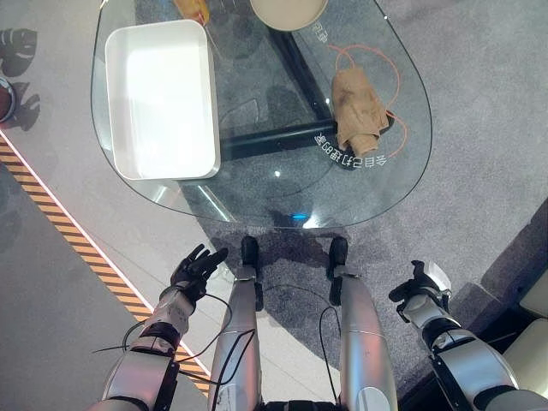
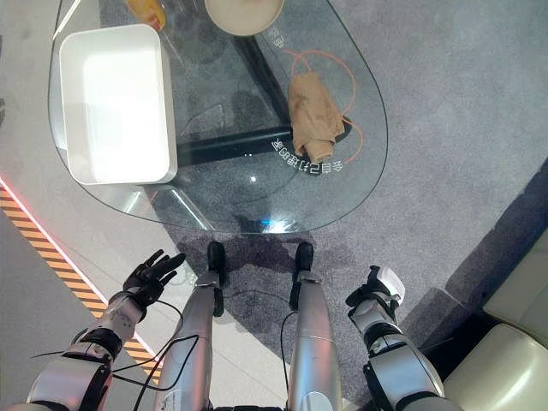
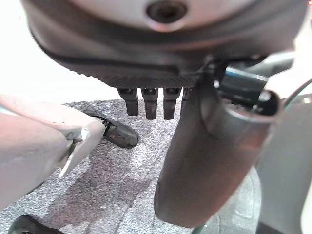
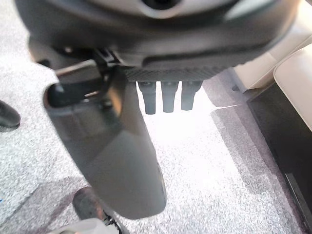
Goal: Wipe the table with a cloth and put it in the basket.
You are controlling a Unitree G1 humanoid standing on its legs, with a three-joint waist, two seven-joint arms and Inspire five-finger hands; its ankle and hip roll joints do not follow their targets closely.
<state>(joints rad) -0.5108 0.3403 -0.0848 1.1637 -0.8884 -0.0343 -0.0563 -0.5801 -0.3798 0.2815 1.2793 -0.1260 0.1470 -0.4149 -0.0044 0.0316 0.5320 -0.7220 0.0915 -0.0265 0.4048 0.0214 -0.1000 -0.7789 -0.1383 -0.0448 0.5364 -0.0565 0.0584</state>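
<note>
My fingers hung straight and slack, holding nothing, and both hands were low at my sides, well short of the table. My left hand sat over the pale floor near the striped line, fingers spread loosely. My right hand hovered over the grey carpet, its fingers likewise relaxed and empty, as my right wrist view showed.

Ahead stood the glass table. The cloth lay on its right side, a crumpled tan bundle, untouched, with a thin orange cord looping around it. The white basket rested on the table's left side, well apart from the cloth, and looked empty. A round pale dish sat at the far edge.

I judged the cloth to be soft and light, likely to sag and trail once lifted, and easy to slide on slick glass. The bunched upper fold seemed the best place to pinch, from above, so the folds gathered in my grip rather than skating away. The cord might snag and come along.
</note>
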